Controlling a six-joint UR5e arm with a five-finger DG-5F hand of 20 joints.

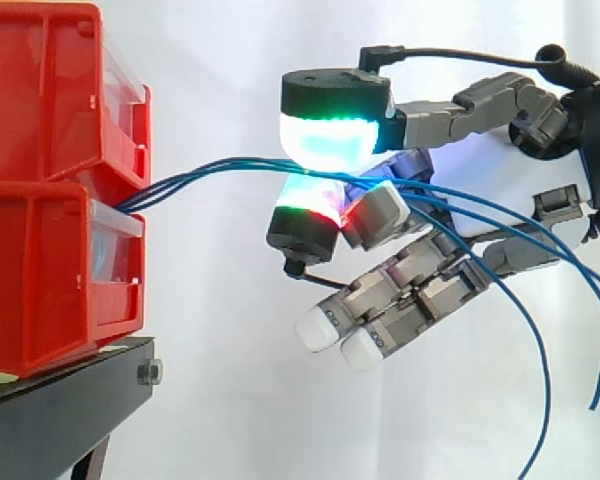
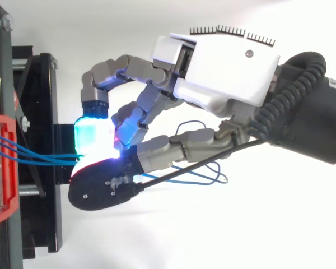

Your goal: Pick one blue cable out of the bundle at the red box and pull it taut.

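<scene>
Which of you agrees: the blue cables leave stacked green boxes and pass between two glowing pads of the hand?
The boxes are red, not green. The side view shows the blue cables leaving stacked red boxes and passing between two glowing pads of the hand.

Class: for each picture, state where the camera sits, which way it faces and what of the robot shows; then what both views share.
Side view: beside the work, level with it, looking across at the red bins on the black stand; the robot hand enters from the right.
Top view: above, looking down on the black stand; the robot hand reaches in from the right.
Shared: the robot hand pinching the blue cables running from the red bins.
</scene>
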